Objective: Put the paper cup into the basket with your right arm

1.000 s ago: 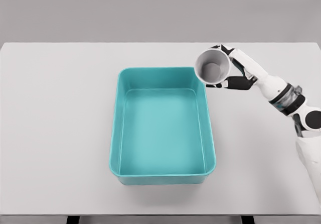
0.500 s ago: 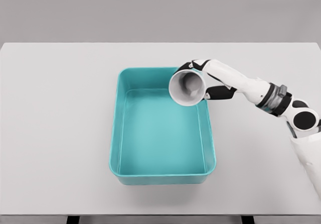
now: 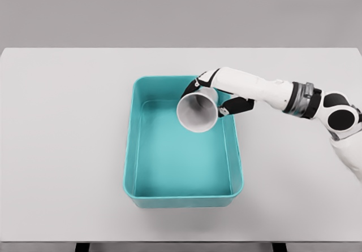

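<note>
Right hand (image 3: pixel 218 94) gripping the paper cup (image 3: pixel 197 112), fingers wrapped round the narrow base end, cup tilted so its open mouth faces toward the camera and down-left of the hand. Cup is held over the basket (image 3: pixel 136 127), above the basket's far-right portion, just below and left of the palm; whether it clears the basket floor or touches it can't be judged from this one view (no side angle).

Step in hand, as I read it: release into the basket. To do it well, lower a bit more so the cup drops short, keep it inboard of the right wall that runs just under the wrist, and open the fingers evenly so the cup doesn't get flicked out over the rim. A light cup on its side will likely roll, so letting go toward the basket's middle, further left of the hand, is safer than at the wall.

Hard to make out: thumb and most fingertips are behind the cup, so exact contact points unclear. Cup base hidden by the hand. Height above the floor unreadable. Left arm not in frame. Desk (image 3: pixel 62 150) edges cut at the sides.
</note>
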